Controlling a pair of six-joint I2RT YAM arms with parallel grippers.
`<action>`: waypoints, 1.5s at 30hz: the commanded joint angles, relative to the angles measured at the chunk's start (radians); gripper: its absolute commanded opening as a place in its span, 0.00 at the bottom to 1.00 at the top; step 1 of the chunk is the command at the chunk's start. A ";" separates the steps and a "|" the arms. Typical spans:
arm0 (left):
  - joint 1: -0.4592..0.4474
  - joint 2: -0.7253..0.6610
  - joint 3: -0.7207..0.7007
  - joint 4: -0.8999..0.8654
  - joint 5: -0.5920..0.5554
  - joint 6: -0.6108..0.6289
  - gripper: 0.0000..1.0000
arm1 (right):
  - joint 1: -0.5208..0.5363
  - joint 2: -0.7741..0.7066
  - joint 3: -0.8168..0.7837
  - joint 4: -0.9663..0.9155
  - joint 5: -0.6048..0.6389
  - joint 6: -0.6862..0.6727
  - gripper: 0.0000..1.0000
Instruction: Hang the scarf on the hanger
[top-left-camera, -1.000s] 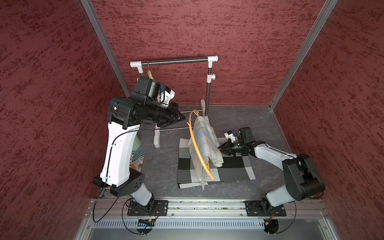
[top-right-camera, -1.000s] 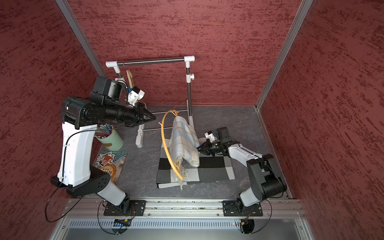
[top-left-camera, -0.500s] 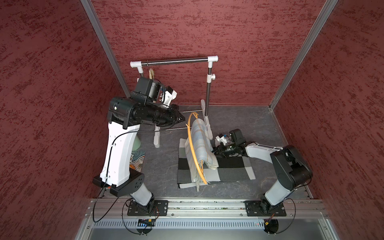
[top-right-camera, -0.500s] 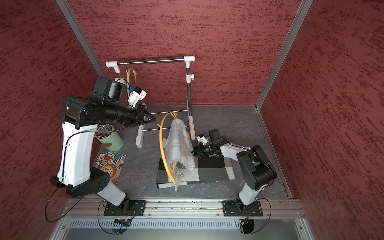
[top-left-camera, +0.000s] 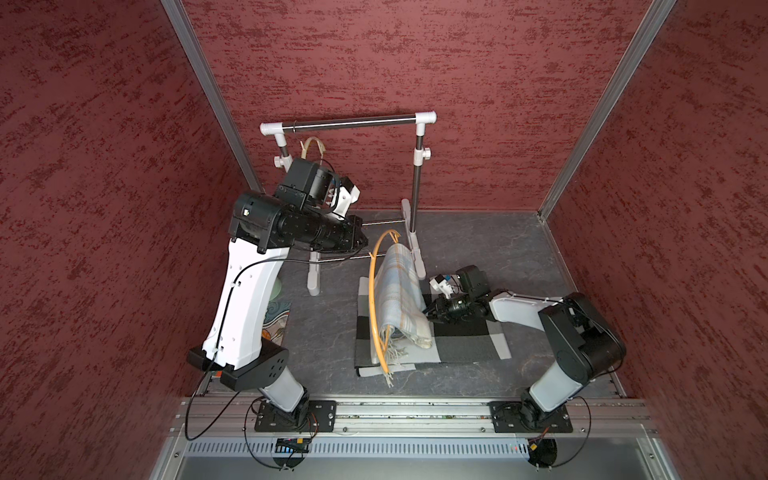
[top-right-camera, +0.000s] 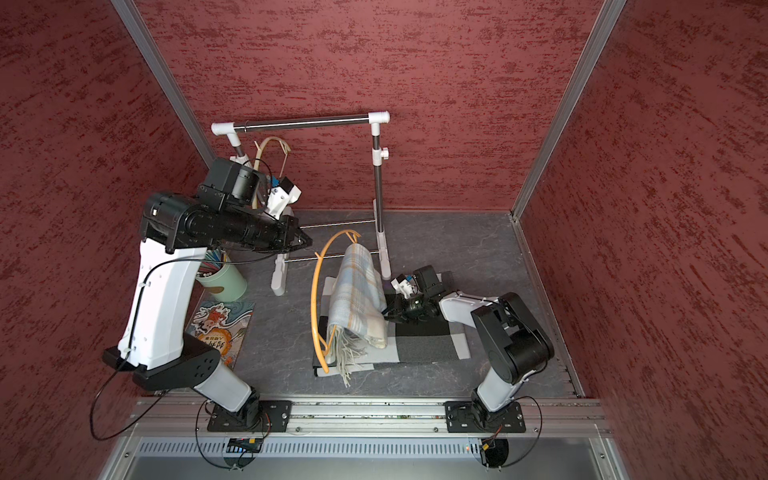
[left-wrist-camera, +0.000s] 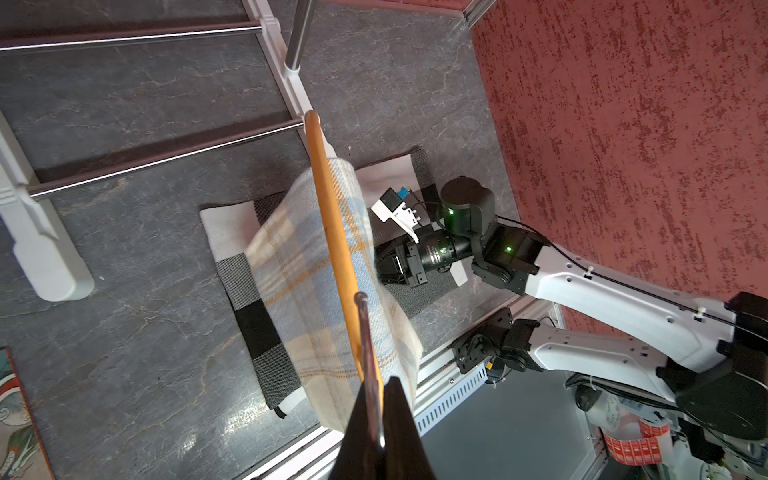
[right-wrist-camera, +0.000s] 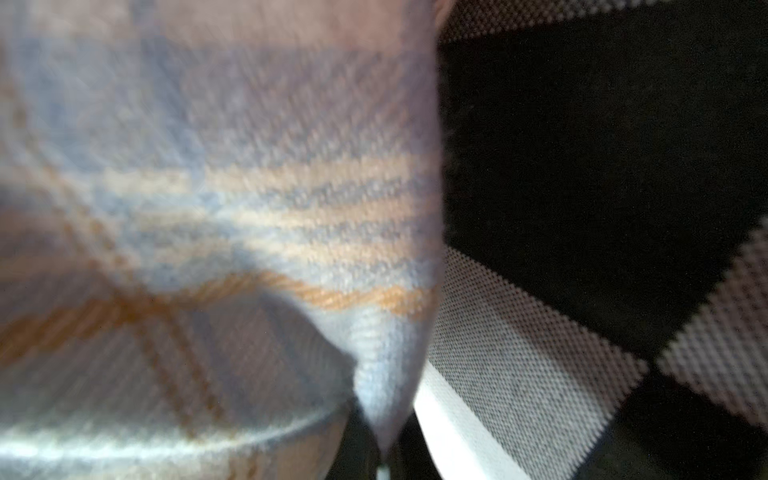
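You have the left pincer (left-wrist-camera: 380, 386) clenched on the metal hook (left-wrist-camera: 365, 328) of the orange hanger (left-wrist-camera: 336, 237). The right pincer (top-left-camera: 428, 313) pinches the plaid scarf (top-left-camera: 399, 291) draped over it.

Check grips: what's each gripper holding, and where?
The left gripper holds the hanger by its metal hook. The right gripper pinches the scarf at its side edge.

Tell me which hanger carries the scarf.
The orange hanger, gripped by the left pincer; the pale hanger hangs bare from the rack.
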 joint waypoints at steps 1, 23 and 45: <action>-0.001 -0.069 -0.001 0.144 -0.054 0.019 0.00 | 0.005 -0.035 -0.039 0.020 0.076 -0.011 0.00; 0.003 -0.081 0.011 0.178 -0.088 -0.037 0.00 | -0.006 -0.022 -0.147 0.143 0.121 0.052 0.00; -0.021 -0.093 -0.064 0.341 -0.051 -0.110 0.00 | -0.029 -0.183 0.143 -0.267 0.287 -0.221 0.77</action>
